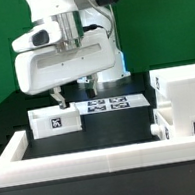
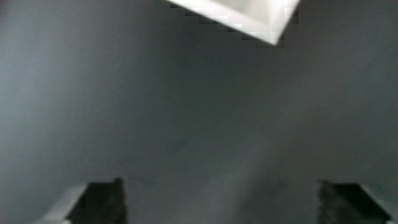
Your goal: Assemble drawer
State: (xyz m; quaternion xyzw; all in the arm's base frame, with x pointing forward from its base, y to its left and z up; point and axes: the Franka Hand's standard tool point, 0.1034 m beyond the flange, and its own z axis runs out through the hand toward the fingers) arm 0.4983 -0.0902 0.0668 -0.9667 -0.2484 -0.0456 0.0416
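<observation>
Gripper [image 1: 72, 90] is hanging wide apart, empty, just above the small tray [image 1: 53, 120] at center-left; I'm not straddling a wall.

A small tray [image 1: 52, 120] sits on the desk [image 1: 111, 130] near the edge on the exterior view's left. The marker board [image 1: 108, 105] lies just beside it, toward the middle. The big box [image 1: 183, 88] stands at the edge on the exterior view's right. Another small tray [image 1: 187, 126] sits low against the box's front.
</observation>
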